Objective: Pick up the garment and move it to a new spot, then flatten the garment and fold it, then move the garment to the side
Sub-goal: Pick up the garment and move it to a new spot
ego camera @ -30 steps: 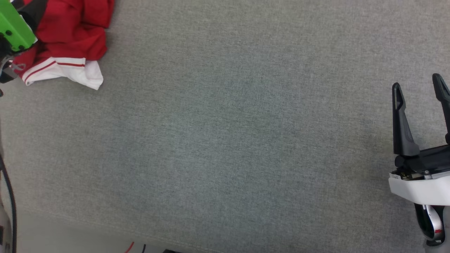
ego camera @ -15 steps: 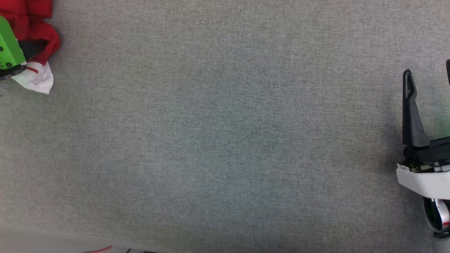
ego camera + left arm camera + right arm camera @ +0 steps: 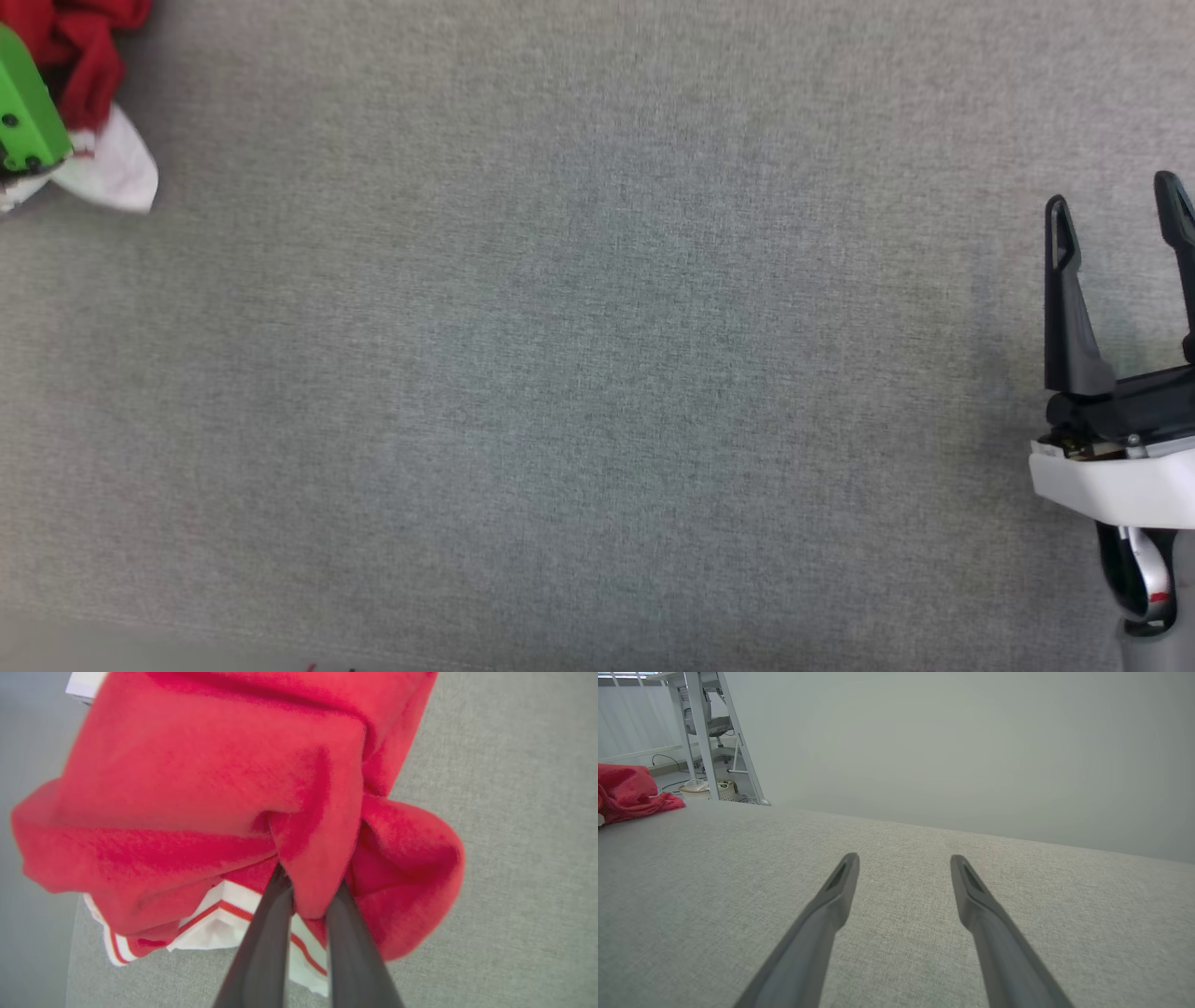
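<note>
Your left end effector (image 3: 310,896) is clamped on a thin fold of the shirt (image 3: 210,788), bunched at the tabletop's (image 3: 597,373) far left; that small pinch could slip, or trailing cloth could drag, in the carry. Your right end effector (image 3: 1116,210) hovers, spread apart, and the head view cuts off most of the shirt, hiding whether it hangs clear.

We take this for a lab or test room: the work surface is 1 wide table (image 3: 597,373) covered in plain grey cloth, with a bare pale wall (image 3: 971,742) rising behind it. Beyond the table's far left corner we see a white metal frame (image 3: 703,732) on slanted legs and loose cables (image 3: 668,758) on the floor beside it.
</note>
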{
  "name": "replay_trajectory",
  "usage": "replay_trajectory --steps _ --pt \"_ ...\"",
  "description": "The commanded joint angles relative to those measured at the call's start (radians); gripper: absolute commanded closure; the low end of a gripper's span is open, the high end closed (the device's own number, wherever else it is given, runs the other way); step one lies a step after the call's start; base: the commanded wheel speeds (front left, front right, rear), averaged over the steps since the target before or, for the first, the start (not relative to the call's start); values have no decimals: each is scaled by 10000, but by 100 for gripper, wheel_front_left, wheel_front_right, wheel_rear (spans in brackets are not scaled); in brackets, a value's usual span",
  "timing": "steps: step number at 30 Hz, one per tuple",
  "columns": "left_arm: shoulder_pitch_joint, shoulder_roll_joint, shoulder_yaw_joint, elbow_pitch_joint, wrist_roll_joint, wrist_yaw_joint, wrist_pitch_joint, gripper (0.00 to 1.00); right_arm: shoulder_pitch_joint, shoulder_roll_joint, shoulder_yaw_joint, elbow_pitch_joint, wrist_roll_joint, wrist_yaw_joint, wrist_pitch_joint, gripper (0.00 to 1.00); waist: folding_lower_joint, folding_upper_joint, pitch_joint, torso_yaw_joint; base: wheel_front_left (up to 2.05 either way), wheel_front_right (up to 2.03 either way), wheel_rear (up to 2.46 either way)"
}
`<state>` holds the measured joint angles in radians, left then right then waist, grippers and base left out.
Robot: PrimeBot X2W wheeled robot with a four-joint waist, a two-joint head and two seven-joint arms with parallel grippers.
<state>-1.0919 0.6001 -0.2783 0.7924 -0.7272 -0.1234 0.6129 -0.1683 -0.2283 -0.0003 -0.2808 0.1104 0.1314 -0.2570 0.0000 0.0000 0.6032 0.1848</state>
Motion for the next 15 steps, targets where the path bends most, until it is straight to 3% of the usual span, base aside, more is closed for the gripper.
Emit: replay_trajectory --steps 1,9,15 --pt "-193 143 -242 -346 22 -67 -214 100 66 105 29 92 70 -7 -47 0 0 0 -715 77 0 0 0" --pt "-735 954 -2154 -2555 -209 -71 -529 100 656 672 -80 401 107 -7 -47 0 0 0 -2175 -54 0 0 0" --pt "-1451 955 -3536 -4109 -502 -71 -424 100 944 1047 -200 539 128 -7 -47 0 0 0 -2903 -399 0 0 0"
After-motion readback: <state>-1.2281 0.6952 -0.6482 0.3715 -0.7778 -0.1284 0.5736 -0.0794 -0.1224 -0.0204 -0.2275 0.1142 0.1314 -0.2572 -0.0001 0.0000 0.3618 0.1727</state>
